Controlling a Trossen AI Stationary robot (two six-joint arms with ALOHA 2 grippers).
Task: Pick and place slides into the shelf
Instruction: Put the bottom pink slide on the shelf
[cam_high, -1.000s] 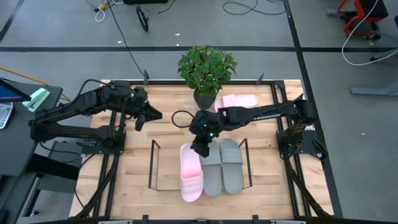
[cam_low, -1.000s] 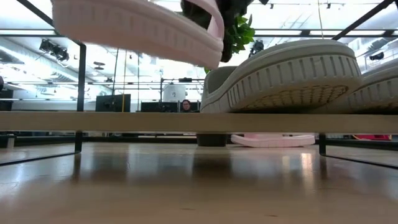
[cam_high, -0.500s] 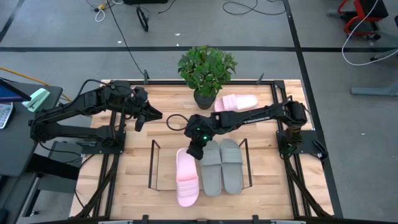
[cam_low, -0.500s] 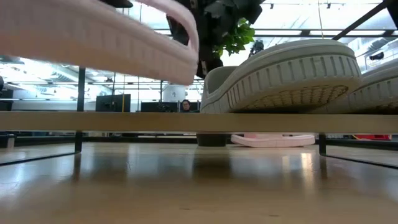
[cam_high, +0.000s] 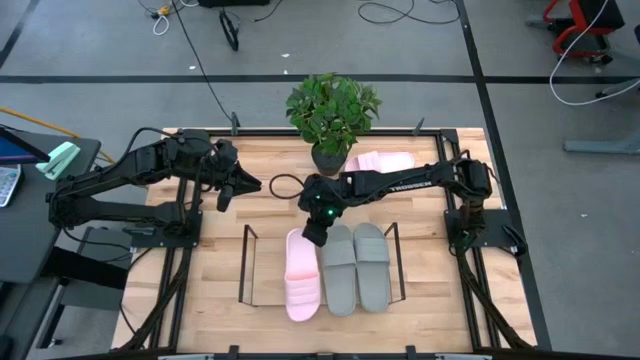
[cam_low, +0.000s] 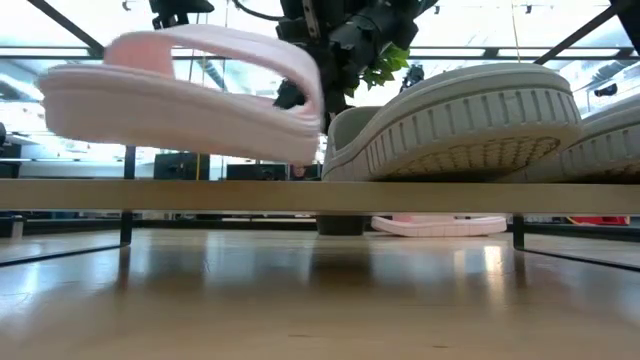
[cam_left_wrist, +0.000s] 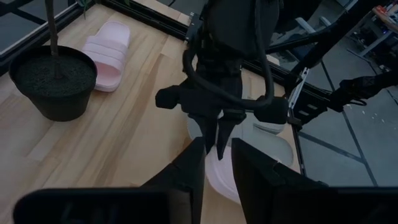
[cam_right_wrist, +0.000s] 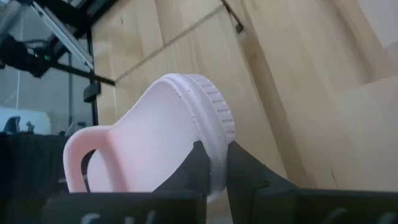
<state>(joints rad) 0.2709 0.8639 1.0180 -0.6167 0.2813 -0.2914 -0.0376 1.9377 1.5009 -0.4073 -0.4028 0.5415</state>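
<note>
My right gripper (cam_high: 315, 230) is shut on a pale pink slide (cam_high: 303, 288) that hangs over the left part of the black wire shelf (cam_high: 245, 266). The low view shows this slide (cam_low: 180, 95) just above the shelf's front bar (cam_low: 200, 195). The grey pair (cam_high: 357, 268) lies soles-down on the shelf's right part, beside the held slide. A second pink slide (cam_high: 381, 162) lies flat on the table by the plant pot. My left gripper (cam_high: 243, 185) waits open over the table's left part, touching nothing. My right gripper pinches the pink slide's sole rim (cam_right_wrist: 214, 146) at its far end between the two fingers (cam_right_wrist: 194, 168). The fingers come from above and the far side, slanting down. The slide is lifted clear, roughly level, stretching from the fingers toward the near edge (cam_low: 60, 95).
A potted plant (cam_high: 331, 112) stands at the far middle of the table, and a black cable loop (cam_high: 290, 189) hangs from my right arm's wrist. Black rails (cam_high: 480, 120) edge the table. Bare shelf space (cam_high: 265, 270) lies left of the held slide.
My right gripper carried the pink slide a little toward the table's left, then back toward the far edge. In the low view the slide sank from high and close to just above the shelf bar. The gripper stayed shut on it.
</note>
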